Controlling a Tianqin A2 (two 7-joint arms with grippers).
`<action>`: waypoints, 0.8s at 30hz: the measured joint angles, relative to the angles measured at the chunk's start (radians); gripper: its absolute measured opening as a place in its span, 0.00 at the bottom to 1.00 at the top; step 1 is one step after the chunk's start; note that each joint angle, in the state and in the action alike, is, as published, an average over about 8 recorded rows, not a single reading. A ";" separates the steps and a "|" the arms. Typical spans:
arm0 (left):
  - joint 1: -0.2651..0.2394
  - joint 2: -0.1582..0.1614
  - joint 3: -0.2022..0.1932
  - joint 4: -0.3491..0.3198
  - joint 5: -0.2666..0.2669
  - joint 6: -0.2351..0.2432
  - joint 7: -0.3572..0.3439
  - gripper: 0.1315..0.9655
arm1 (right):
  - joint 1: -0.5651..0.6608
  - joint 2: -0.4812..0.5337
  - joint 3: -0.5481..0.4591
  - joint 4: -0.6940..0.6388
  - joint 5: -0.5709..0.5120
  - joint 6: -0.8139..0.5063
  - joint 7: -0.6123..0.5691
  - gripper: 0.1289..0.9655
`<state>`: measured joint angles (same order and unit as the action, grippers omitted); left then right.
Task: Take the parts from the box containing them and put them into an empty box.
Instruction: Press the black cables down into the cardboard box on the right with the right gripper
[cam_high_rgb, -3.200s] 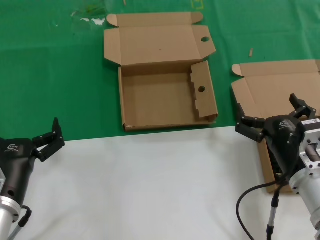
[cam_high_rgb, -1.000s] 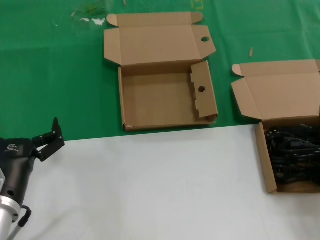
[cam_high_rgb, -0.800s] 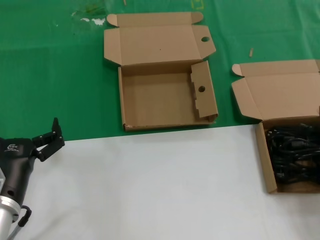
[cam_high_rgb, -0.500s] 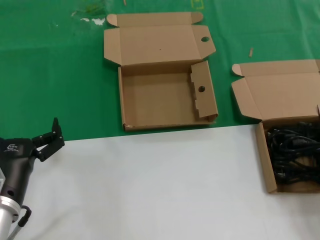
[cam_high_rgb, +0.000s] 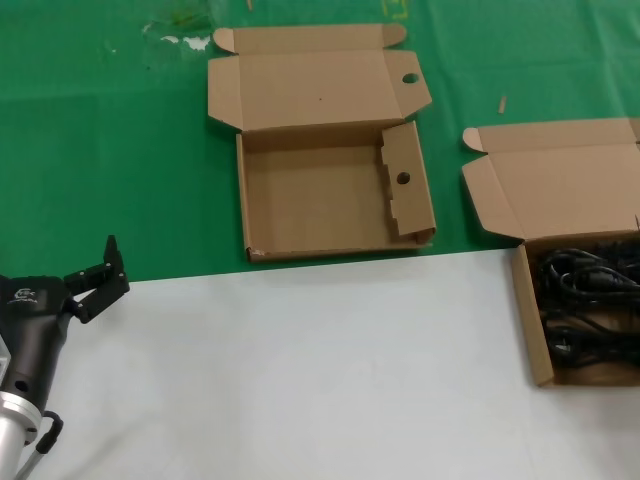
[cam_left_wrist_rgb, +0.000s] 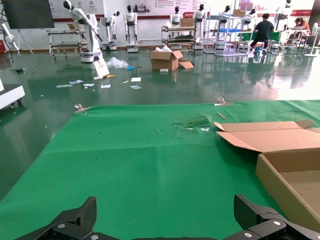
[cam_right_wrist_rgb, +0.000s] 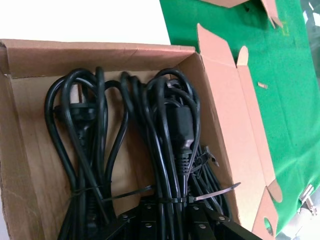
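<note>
1. Your left gripper (cam_high_rgb: 98, 275) sat open near the table's left edge, holding nothing.
2. Your right gripper (cam_right_wrist_rgb: 170, 220) hung over the cords (cam_right_wrist_rgb: 170, 150); you couldn't tell its jaw state.
3. Cords lay in the right-edge box (cam_high_rgb: 527, 330).
4. The holed box (cam_high_rgb: 330, 200) stood open mid-table.

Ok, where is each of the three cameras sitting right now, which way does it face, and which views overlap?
Head view: above, looking forward and down at the holed empty box, the cord box and the parked left gripper.
Left wrist view: low over the green cloth, facing the hall; its fingertips show.
Right wrist view: close above the power cords; part of the right gripper shows.
Shared: head and right wrist both show the cords.
</note>
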<state>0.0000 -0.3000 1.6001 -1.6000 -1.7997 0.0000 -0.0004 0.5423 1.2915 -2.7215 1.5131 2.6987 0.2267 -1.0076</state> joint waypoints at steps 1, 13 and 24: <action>0.000 0.000 0.000 0.000 0.000 0.000 0.000 1.00 | -0.005 0.003 0.004 0.004 -0.005 0.002 0.003 0.14; 0.000 0.000 0.000 0.000 0.000 0.000 0.000 1.00 | -0.110 0.069 0.099 0.117 -0.052 0.051 0.047 0.09; 0.000 0.000 0.000 0.000 0.000 0.000 0.000 1.00 | -0.271 0.135 0.242 0.235 -0.106 0.096 0.127 0.08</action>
<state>0.0000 -0.3000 1.6000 -1.6000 -1.7997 0.0000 -0.0003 0.2710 1.4260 -2.4799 1.7486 2.5927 0.3224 -0.8803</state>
